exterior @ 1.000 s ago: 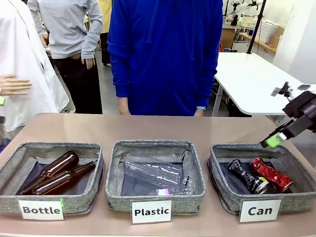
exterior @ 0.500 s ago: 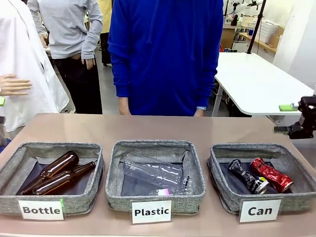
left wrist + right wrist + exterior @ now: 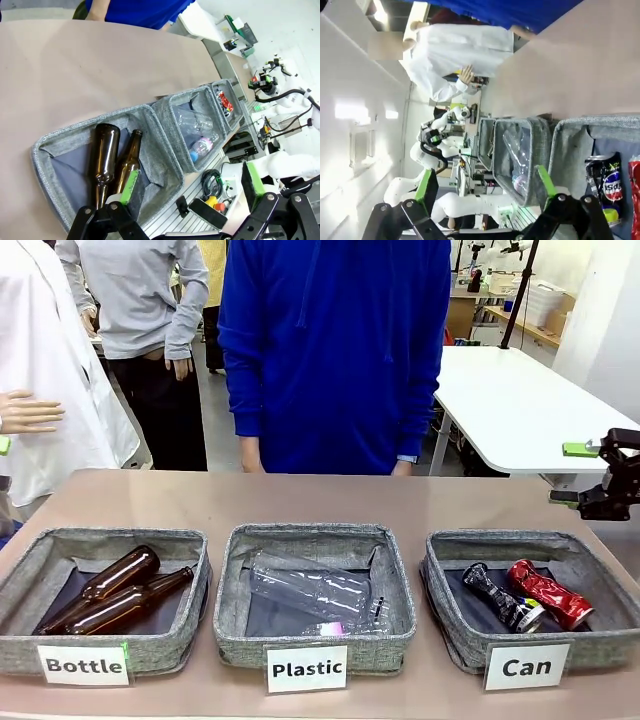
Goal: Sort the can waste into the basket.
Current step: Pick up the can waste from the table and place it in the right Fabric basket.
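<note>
Both pieces of can waste lie side by side in the grey basket (image 3: 449,615) with the "Can" card at the front right: a crushed black can (image 3: 500,597) and a shiny red can (image 3: 550,593). My right gripper (image 3: 583,475) hangs open and empty above the basket's far right corner, clear of it. Its wrist view looks past the open gripper (image 3: 486,187) at the black can (image 3: 605,185), the red can (image 3: 635,192) and the basket's rim (image 3: 590,124). My left gripper (image 3: 190,182) is open and empty above the "Bottle" basket (image 3: 50,150); the red can (image 3: 225,102) shows far off.
The "Plastic" basket (image 3: 230,625) in the middle holds clear bottles (image 3: 310,587). The "Bottle" basket (image 3: 20,580) on the left holds two brown bottles (image 3: 118,592). A person in a blue top (image 3: 335,350) stands at the far edge. Bare tabletop (image 3: 300,500) lies behind the baskets.
My right gripper has risen and drawn back to the right from just over the Can basket's far rim, turning as it went. The cans and baskets have not moved.
</note>
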`<state>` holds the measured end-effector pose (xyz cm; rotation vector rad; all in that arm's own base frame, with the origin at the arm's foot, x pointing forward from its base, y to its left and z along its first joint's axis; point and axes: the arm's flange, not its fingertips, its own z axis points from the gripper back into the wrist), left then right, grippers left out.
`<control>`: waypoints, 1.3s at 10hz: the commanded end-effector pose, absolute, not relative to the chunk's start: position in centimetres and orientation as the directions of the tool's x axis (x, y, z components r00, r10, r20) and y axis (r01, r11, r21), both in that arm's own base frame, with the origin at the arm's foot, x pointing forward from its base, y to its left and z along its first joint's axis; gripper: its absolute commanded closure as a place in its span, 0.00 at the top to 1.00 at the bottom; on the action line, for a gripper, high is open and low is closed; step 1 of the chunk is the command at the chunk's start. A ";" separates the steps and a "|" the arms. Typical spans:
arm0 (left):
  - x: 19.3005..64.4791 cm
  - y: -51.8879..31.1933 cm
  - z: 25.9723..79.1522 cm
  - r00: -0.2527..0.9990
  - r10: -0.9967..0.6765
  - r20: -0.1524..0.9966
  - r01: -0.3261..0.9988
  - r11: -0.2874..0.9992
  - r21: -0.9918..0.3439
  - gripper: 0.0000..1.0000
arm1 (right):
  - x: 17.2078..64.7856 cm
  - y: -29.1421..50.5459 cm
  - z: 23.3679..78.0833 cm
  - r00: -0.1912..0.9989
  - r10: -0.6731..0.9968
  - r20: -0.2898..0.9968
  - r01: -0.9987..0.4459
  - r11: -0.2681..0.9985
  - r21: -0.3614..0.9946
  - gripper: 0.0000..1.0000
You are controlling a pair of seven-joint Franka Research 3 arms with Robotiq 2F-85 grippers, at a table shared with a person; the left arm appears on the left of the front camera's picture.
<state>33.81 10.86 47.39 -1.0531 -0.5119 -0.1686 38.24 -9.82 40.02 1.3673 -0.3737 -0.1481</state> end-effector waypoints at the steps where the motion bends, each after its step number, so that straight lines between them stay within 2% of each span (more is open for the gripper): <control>1: 33.6 10.8 47.4 0.870 0.102 0.482 0.377 0.494 -0.784 1.00 | 38.4 -10.6 40.3 0.937 -0.293 0.190 -0.130 0.212 0.969 1.00; 13: 33.6 10.8 47.4 0.870 0.102 0.482 0.377 0.494 -0.784 1.00 | 38.4 -10.6 40.3 0.937 -0.293 0.190 -0.130 0.212 0.969 1.00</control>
